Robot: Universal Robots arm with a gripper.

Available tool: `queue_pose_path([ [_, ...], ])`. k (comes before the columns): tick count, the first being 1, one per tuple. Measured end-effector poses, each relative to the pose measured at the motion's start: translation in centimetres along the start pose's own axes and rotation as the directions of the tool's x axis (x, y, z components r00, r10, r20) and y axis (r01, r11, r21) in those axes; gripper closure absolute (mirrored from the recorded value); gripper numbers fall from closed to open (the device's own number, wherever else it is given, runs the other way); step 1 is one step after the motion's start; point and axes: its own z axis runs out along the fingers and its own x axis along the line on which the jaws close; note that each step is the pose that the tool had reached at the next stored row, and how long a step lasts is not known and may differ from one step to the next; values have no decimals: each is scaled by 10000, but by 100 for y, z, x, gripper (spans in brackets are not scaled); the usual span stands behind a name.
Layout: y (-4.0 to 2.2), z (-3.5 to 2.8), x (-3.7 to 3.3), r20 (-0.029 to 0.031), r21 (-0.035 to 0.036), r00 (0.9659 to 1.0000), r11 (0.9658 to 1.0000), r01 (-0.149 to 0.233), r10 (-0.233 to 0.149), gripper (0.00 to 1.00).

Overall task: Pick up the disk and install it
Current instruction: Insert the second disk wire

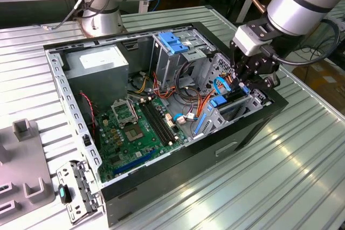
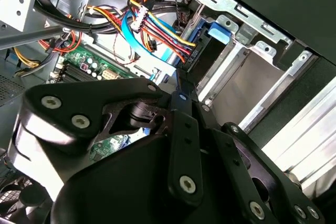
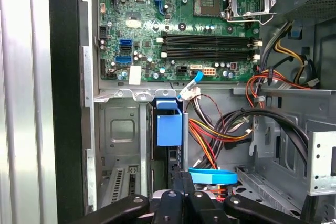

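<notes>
The disk (image 3: 169, 124) stands on edge in the drive bay at the front corner of the open computer case (image 1: 70, 117), its blue carrier rail facing out. In the exterior view its blue rail (image 1: 220, 100) shows low in the bay at the case's right end, and the second wrist view shows the rail's blue tab (image 2: 220, 30) beside the bay's metal frame. My gripper (image 3: 182, 179) hangs right over the bay, its fingers closed together with nothing seen between them, tips (image 2: 180, 85) close to the disk's edge. Whether they touch it is hidden. In the exterior view, the gripper (image 1: 245, 82) sits just above the bay.
A green motherboard (image 1: 135, 127) fills the case floor, with a grey power supply box (image 1: 102, 63) and a tall cage topped by a light-blue flap (image 1: 172, 41) behind. Bundled coloured cables (image 3: 220, 129) run beside the bay. A metal bracket (image 1: 78, 187) and grey fixture (image 1: 21, 165) lie on the table.
</notes>
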Motion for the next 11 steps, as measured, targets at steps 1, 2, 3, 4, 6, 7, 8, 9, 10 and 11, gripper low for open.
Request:
queue_pose_path([
  [1,0,0,0,-1,0,10000,10000,0,0,89],
  [2,0,0,0,-4,0,10000,10000,1,-1,89],
  [3,0,0,0,-8,1,10000,10000,1,-1,89],
  [4,0,0,0,-8,0,10000,10000,1,-1,89],
  [6,0,0,0,-12,0,10000,10000,1,-1,89],
  [7,0,0,0,-13,0,10000,10000,1,-1,89],
  [8,0,0,0,-16,0,10000,10000,1,-1,89],
  [9,0,0,0,-19,0,10000,10000,1,-1,89],
  [10,0,0,0,-22,0,10000,10000,1,-1,89],
  [11,0,0,0,-25,0,10000,10000,2,-2,89],
])
